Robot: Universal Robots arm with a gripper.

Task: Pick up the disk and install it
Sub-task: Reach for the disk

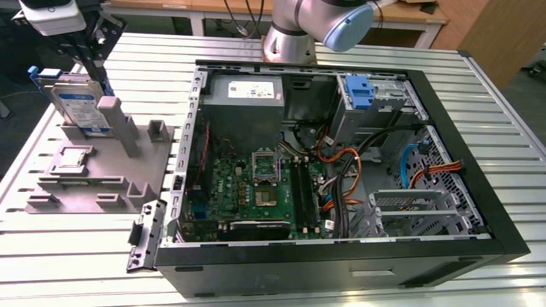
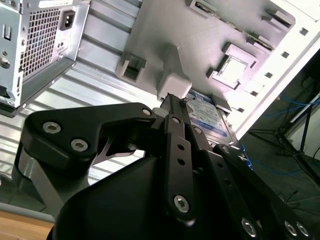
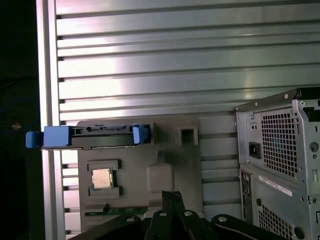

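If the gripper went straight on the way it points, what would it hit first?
Likely the disk, upright in the grey holder just ahead; depth is unclear, so the holder's post might come first.

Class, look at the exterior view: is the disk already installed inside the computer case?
No, the disk stands upright in the grey holder on the table, outside the computer case.

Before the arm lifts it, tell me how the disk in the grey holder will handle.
Likely stiff: the disk is a metal slab in a blue plastic frame. Probably heavy for its size, looking solid. It stands on edge in the grey holder, so a sideways push might tip it, and its smooth faces could slip.
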